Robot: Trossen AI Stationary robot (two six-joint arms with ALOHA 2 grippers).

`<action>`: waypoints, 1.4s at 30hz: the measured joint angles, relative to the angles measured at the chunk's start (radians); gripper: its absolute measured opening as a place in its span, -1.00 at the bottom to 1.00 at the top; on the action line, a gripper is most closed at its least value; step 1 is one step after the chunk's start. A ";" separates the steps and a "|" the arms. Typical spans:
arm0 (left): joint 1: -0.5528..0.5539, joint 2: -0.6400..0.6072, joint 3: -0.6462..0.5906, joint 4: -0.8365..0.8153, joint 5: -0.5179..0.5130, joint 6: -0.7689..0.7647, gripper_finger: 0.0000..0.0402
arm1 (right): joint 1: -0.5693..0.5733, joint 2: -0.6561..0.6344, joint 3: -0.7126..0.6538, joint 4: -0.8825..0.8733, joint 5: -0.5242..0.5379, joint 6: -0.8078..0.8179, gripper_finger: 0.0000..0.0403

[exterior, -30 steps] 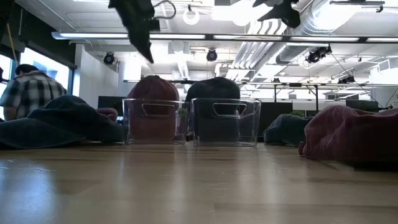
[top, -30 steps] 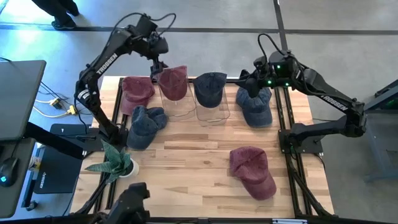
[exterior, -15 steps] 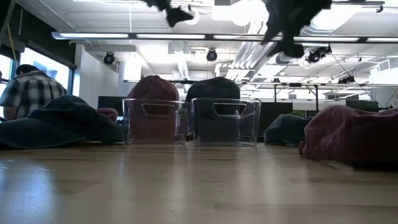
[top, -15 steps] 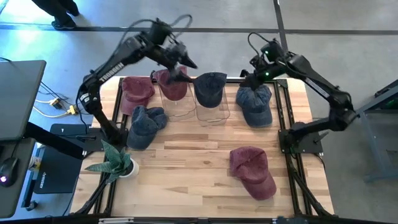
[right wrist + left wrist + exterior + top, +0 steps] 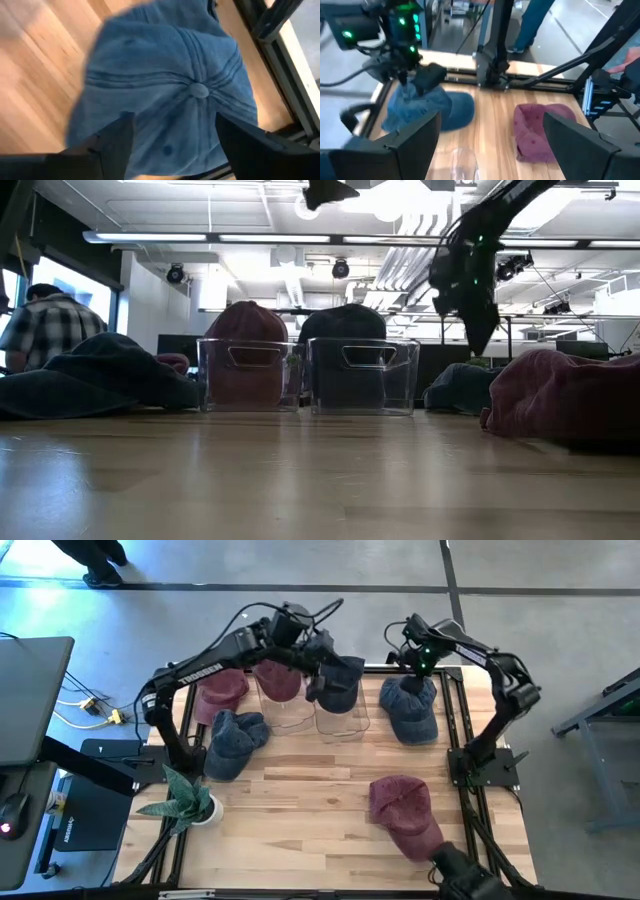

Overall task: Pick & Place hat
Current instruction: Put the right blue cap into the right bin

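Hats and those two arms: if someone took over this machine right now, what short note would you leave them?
Right gripper: open, directly over the blue hat at the table's far right, nothing held.
Left gripper: open, empty, up above the bins.
Done: a red hat sits in the left clear bin, a dark blue hat in the right clear bin.
Left: four hats lie loose on the table, two red, two blue.

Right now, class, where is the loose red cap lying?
In the high view, the red cap lies alone on the table's near right side, nearer than the blue cap.
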State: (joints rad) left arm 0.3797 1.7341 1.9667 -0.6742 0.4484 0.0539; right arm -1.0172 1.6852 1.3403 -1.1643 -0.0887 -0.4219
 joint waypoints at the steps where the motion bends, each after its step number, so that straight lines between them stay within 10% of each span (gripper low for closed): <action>1: 0.000 0.005 0.000 0.001 0.001 -0.006 0.71 | -0.007 0.018 0.000 0.002 0.002 -0.028 0.39; 16: -0.001 0.015 0.000 0.000 0.014 -0.003 0.71 | -0.045 0.187 0.000 0.064 0.079 -0.185 0.20; 27: 0.000 0.014 0.000 -0.001 0.027 0.076 0.71 | -0.044 0.257 0.000 0.086 0.106 -0.121 -0.90; 42: 0.088 0.014 0.000 0.008 0.123 0.116 0.71 | -0.051 -0.022 -0.001 -0.148 -0.246 -0.046 -0.97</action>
State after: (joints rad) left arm 0.4676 1.7485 1.9671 -0.6658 0.5716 0.1702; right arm -1.0683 1.6635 1.3392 -1.3123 -0.3345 -0.4678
